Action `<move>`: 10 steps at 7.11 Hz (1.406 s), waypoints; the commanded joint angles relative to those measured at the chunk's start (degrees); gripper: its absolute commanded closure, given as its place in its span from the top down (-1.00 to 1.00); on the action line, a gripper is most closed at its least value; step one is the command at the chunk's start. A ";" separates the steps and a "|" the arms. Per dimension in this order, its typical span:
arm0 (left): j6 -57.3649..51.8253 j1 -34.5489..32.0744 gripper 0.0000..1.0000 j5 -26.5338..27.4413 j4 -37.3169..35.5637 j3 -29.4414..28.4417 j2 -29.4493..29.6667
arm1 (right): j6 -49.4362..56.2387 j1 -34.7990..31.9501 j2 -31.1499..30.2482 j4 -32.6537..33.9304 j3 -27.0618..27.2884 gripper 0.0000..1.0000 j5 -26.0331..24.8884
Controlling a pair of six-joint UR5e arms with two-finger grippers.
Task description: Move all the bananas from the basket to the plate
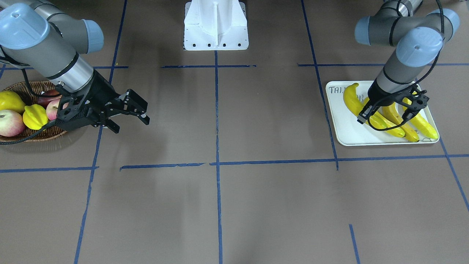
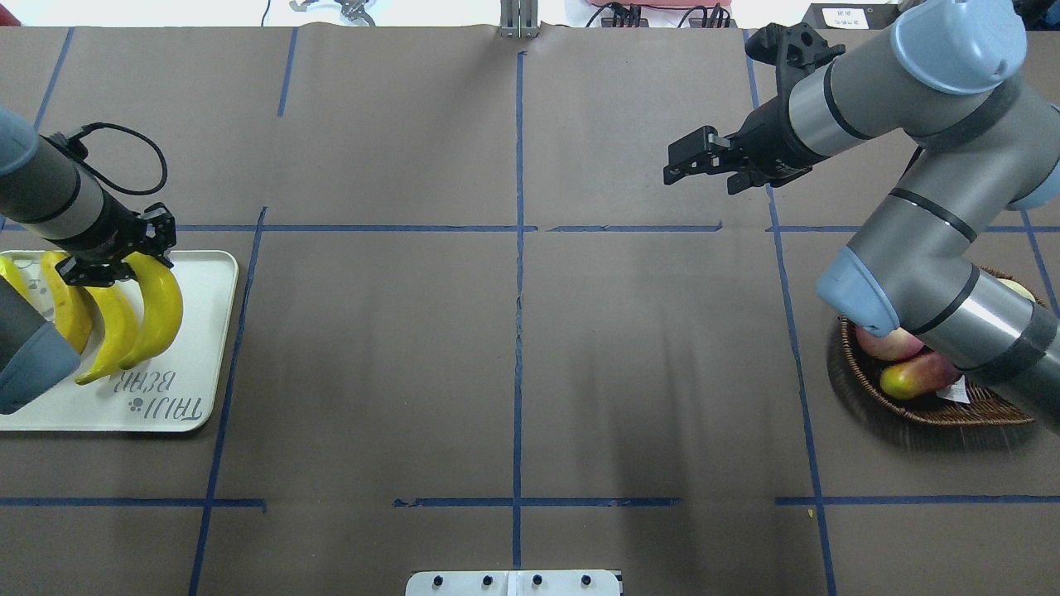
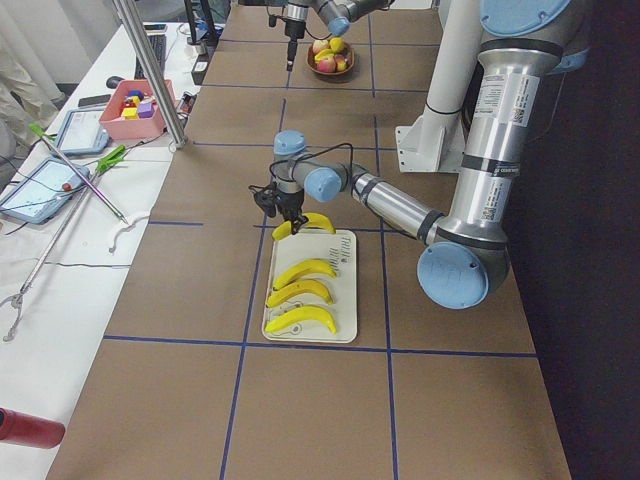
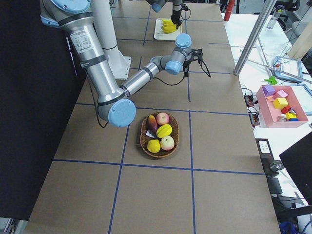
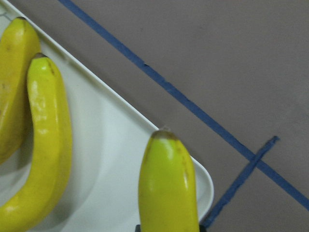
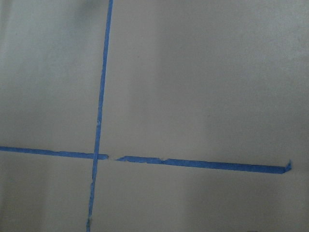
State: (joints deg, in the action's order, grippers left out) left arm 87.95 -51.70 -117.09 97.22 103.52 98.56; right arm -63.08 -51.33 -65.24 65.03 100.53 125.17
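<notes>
The brown worktop point(image 2: 513, 356), divided into squares by blue tape lines point(image 2: 519, 248), is spanned by two arms. The left arm point(image 2: 50, 199) is reached over the left end. The right arm point(image 2: 927, 240) is bent over the right end, with its forearm stretched towards the far side.

The plate point(image 2: 207, 331) is laid flat at the left end of the worktop, with its grey lettering turned to the near edge. The basket point(image 2: 853, 385) is set at the right end, well apart from the plate, and is partly hidden by the right arm in the overhead view.

Three bananas point(image 3: 300, 292) are laid side by side on the plate, just beside one another. A fourth banana point(image 2: 161, 306) is pinched near one end by the fingers of the left gripper point(image 2: 137, 257). It is held over the right part of the plate, next to the other three. In the left wrist view its tip is seen over the plate's rim, near a rounded corner.

The right gripper point(image 1: 131, 124) is held above bare worktop, to the left of the basket and farther away, with its fingers point(image 1: 144, 118) spread apart.

In the basket a pear point(image 1: 9, 101), a starfruit point(image 1: 34, 116) and a reddish apple point(image 1: 9, 123) are seen, packed close together.
</notes>
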 commanded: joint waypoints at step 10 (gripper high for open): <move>-45.80 -15.67 1.00 -7.01 -4.43 -1.41 -1.26 | 29.33 -9.11 -4.35 24.48 4.21 0.99 0.34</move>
State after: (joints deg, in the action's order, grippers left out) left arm 56.40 -62.73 -123.19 98.22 101.07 97.36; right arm -42.71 -57.60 -67.09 83.44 102.36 125.44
